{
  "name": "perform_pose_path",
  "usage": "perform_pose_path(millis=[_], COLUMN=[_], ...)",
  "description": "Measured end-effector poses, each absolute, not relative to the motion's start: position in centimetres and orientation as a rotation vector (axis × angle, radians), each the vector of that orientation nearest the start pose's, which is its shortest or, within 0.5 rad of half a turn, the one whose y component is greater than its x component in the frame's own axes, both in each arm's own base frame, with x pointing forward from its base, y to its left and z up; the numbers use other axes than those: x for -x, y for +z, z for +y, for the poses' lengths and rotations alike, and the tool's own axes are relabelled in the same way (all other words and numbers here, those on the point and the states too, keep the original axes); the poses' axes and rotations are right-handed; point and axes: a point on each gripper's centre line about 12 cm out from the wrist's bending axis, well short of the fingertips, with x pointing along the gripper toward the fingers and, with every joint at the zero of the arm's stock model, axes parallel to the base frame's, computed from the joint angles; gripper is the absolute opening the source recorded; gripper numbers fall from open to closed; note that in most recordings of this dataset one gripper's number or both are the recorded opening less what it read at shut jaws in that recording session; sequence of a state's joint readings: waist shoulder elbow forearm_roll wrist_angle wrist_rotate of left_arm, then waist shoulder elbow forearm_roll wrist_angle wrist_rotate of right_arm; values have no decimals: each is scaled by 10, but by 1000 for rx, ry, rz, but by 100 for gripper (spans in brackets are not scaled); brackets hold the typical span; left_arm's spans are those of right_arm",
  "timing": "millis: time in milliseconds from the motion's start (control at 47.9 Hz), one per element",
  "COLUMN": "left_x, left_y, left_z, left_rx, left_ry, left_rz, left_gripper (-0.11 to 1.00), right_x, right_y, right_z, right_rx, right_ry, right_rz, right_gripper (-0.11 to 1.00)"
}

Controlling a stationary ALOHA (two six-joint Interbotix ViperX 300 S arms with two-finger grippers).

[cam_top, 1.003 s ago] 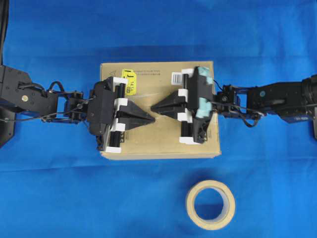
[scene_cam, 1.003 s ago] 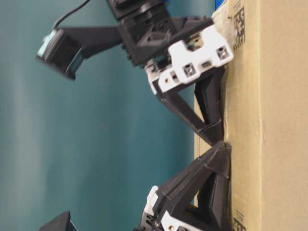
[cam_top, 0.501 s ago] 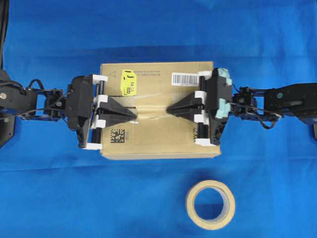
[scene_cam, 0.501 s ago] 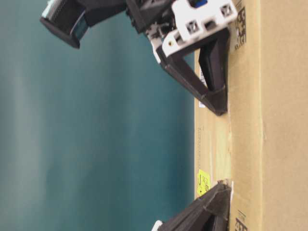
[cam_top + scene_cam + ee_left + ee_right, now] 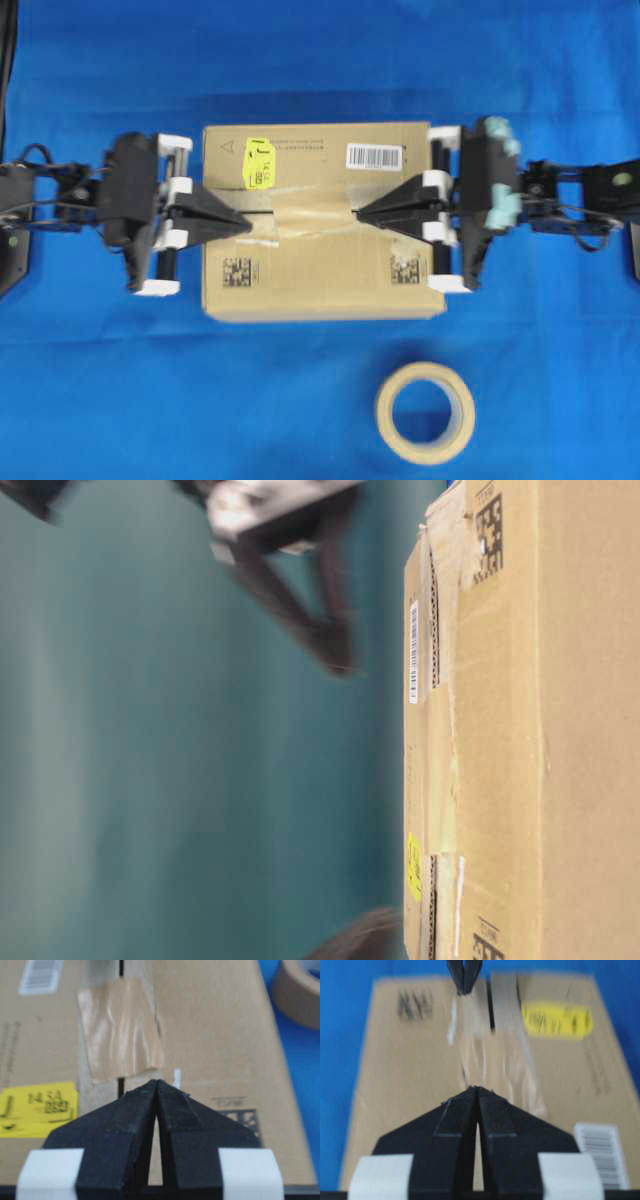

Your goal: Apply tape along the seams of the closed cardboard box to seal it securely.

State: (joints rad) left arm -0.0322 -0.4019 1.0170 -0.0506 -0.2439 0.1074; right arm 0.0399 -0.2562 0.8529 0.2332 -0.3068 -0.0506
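Note:
The cardboard box (image 5: 320, 275) lies in the middle of the blue table. A tan piece of tape (image 5: 315, 215) lies flat over the middle of the seams (image 5: 262, 212), whose dark slit shows past its left end. My left gripper (image 5: 248, 225) is shut and empty, with its tips over the box's left end. Also shut and empty, my right gripper (image 5: 358, 212) points at the tape's right edge. The left wrist view has the tape (image 5: 120, 1027) just ahead of the shut tips (image 5: 157, 1081). Seen at table level, both grippers (image 5: 335, 655) (image 5: 350, 945) hang off the box (image 5: 540, 730).
A beige tape roll (image 5: 425, 412) lies on the cloth in front of the box, to the right. On the box top are a yellow sticker (image 5: 259, 164), a white barcode label (image 5: 374, 156) and two black square codes (image 5: 237, 271).
Both shut grippers have slid apart from the box's middle towards its ends, uncovering the tape. They have also lifted off the box top.

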Motion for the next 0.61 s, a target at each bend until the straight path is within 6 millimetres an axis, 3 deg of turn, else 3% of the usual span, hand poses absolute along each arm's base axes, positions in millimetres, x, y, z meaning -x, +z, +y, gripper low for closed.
perform_pose_path(millis=[146,251,460,606], left_x=[-268,-245,-202,-181], left_y=[246,257,269,263], left_z=[-8,-6,-4,-4], left_rx=[-64,-61,-55,-54], left_ry=[-32,-29,-23,-25], left_rz=[289,248,187,177], left_gripper=[0,0,0,0], right_x=[-318,-297,-256,-232], right_y=[256,267,276,271], right_z=[6,6,6,7], right_rx=[-137,-132,-136,-138], right_ry=[-34,-25,-7,5], right_rz=[245,216,191,201], right_gripper=[-1,-1,-1,-1])
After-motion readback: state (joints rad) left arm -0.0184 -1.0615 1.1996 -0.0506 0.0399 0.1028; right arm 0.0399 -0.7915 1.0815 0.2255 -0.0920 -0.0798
